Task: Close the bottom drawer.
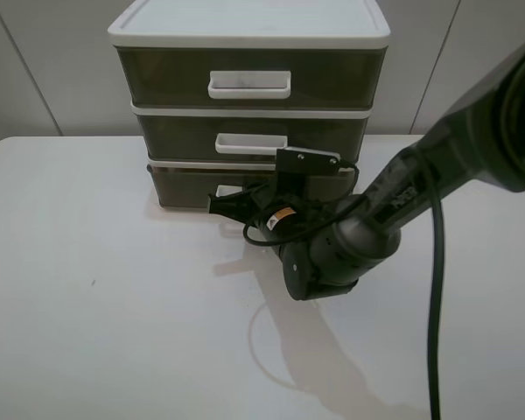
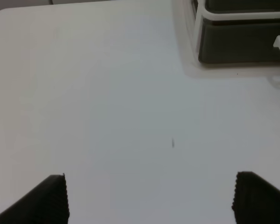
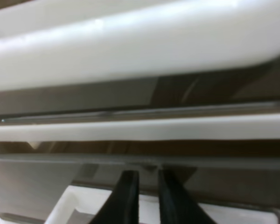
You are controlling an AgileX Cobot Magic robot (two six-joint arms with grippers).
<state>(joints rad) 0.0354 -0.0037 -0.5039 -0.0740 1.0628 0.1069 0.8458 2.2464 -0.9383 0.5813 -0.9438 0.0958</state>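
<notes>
Spreading wide, a plain white table (image 1: 87, 306) meets pale grey wall panels (image 1: 44, 70). The bottom drawer (image 1: 179, 185) sits lowest in the 3-tier unit (image 1: 245, 22) at the back; the right pincer (image 1: 220, 206), nearly closed, is at its front. The left pincer (image 2: 149, 198) gapes open.

Robot lab test bench, it seems: white table (image 1: 79, 324), plain pale panelled wall (image 1: 44, 61), black robot arm (image 1: 437, 157) with cable, one white-framed drawer unit (image 1: 245, 26).
</notes>
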